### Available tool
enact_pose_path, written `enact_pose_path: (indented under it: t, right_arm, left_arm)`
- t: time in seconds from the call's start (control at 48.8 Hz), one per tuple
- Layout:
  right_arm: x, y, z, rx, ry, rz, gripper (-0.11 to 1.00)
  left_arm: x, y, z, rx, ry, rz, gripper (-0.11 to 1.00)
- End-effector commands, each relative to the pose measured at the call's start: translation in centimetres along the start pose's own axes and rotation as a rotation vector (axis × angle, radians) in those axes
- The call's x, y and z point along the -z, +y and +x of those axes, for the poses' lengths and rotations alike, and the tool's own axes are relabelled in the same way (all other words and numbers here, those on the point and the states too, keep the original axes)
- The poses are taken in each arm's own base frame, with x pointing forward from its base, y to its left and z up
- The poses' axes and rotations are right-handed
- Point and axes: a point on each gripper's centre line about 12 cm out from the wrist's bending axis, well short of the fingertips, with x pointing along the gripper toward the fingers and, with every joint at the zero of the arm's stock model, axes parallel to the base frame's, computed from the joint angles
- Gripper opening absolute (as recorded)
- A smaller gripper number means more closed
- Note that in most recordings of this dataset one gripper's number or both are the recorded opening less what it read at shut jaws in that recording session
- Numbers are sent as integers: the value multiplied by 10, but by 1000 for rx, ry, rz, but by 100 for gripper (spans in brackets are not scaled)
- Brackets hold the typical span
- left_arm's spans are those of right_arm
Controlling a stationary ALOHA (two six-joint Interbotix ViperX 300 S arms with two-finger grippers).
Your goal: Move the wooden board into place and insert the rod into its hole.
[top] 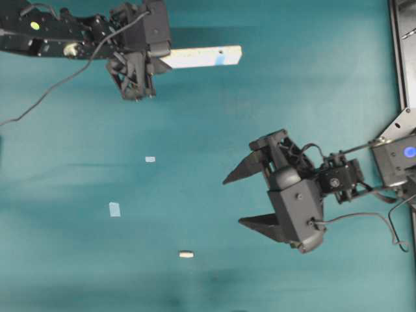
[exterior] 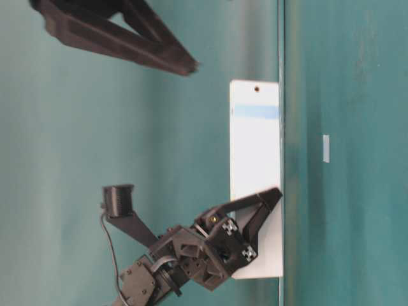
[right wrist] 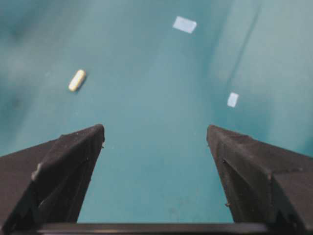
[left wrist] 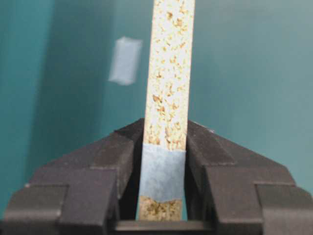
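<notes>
My left gripper [top: 159,62] is shut on one end of the wooden board [top: 203,57], a pale strip near the far edge of the table with a blue tape patch near its free end. In the left wrist view the jaws [left wrist: 164,142] clamp the speckled edge of the board [left wrist: 169,68] at a blue tape band. The table-level view shows the board [exterior: 255,166] standing on its long edge in this gripper [exterior: 261,210]. The rod [top: 186,254], a tiny beige dowel, lies near the front edge and shows in the right wrist view [right wrist: 77,80]. My right gripper [top: 233,200] is open and empty above the table, to the right of the rod, and shows wide open in its wrist view [right wrist: 155,132].
Two pale-blue tape squares [top: 150,158] [top: 114,208] lie flat on the teal table between the board and the rod. They also show in the right wrist view [right wrist: 185,24] [right wrist: 233,99]. A dark frame [top: 402,45] runs along the right edge.
</notes>
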Motion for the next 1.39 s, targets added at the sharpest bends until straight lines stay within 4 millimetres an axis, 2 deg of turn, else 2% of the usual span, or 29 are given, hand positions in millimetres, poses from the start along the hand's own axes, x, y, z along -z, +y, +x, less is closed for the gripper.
enact_pose_path:
  t: [0.0,0.164,0.349,0.595,0.738,0.943,1.21,1.374]
  right_arm:
    - [-16,-4,-17,10,-38,5,99]
    - [-18,-5,-30,15,-21,9,99]
    - [-16,-6,-41,19,-10,10,99]
    - [-17,-7,-51,22,-20,12,99]
    - [-18,-7,-55,24,-31,11,99]
    - [-19,-8,-57,30,-37,4,99]
    - [-18,-8,-57,30,-37,4,99]
    - [-16,-8,-56,30,-29,1,99]
  left_arm:
    - [-24,-13,-11,18,-68,-22,22]
    - [-36,-48,-4,78,-91,-56,22]
    - [-58,-93,9,150,-137,-60,22]
    - [-85,-134,40,206,-165,-28,22]
    - [-100,-145,58,216,-182,-21,22]
    - [-116,-150,80,217,-203,-26,22]
    - [-111,-151,105,216,-172,-74,22]
    - [-105,-153,111,215,-156,-66,22]
